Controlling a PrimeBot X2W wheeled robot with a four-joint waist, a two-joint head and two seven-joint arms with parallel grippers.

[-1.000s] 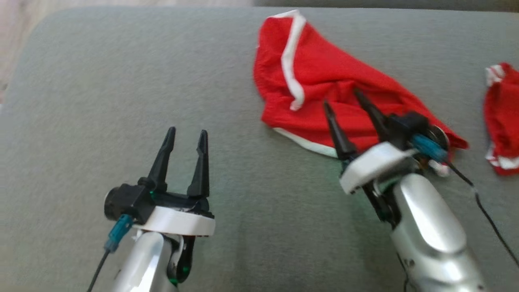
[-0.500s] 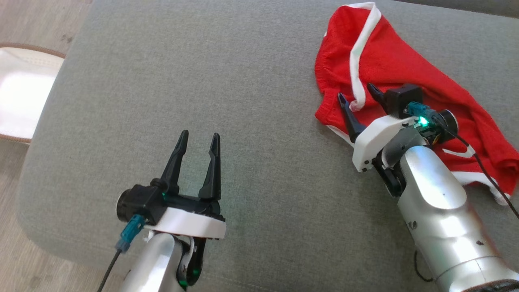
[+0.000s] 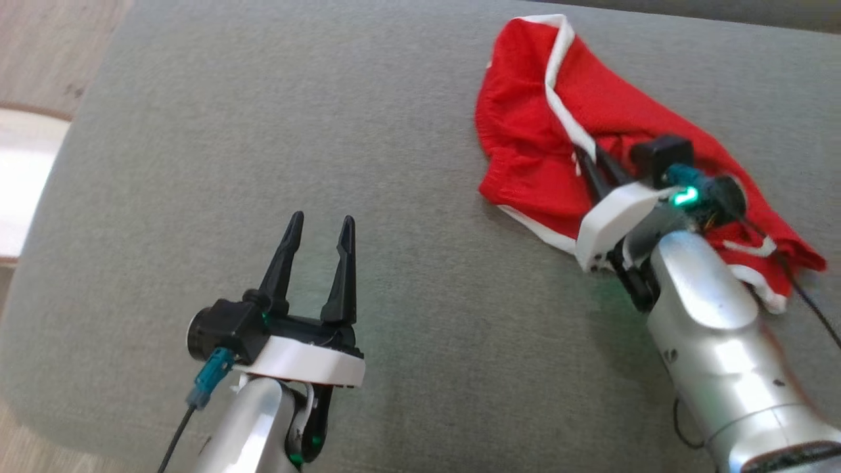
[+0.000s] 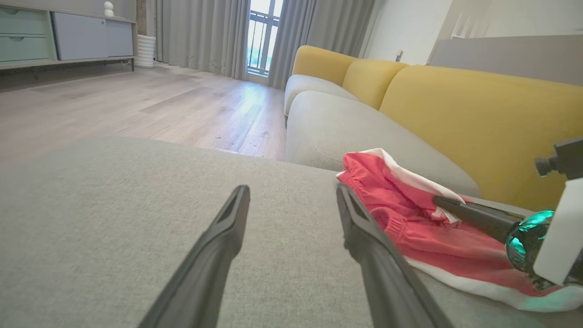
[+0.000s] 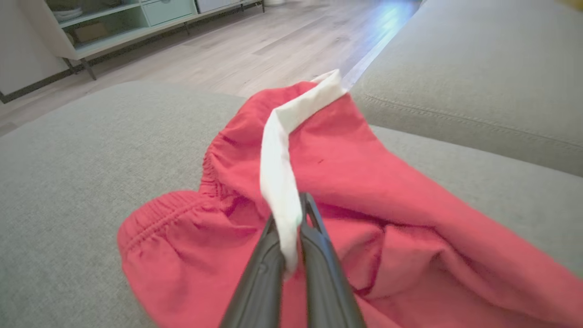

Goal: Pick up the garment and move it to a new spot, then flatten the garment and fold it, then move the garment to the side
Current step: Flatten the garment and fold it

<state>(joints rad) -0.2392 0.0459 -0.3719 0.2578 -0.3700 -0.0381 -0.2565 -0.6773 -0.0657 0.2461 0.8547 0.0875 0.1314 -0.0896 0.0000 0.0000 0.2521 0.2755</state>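
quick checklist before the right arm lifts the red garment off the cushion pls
1. Grip: right gripper shut on the white trim of the garment: ok.
2. Red cloth caught along with the trim: cannot tell.
3. Other arm: left gripper open, apart from the garment: ok.
4. New spot: bare cushion to the garment's left: ok.
5. Flatness: garment crumpled: not ok.
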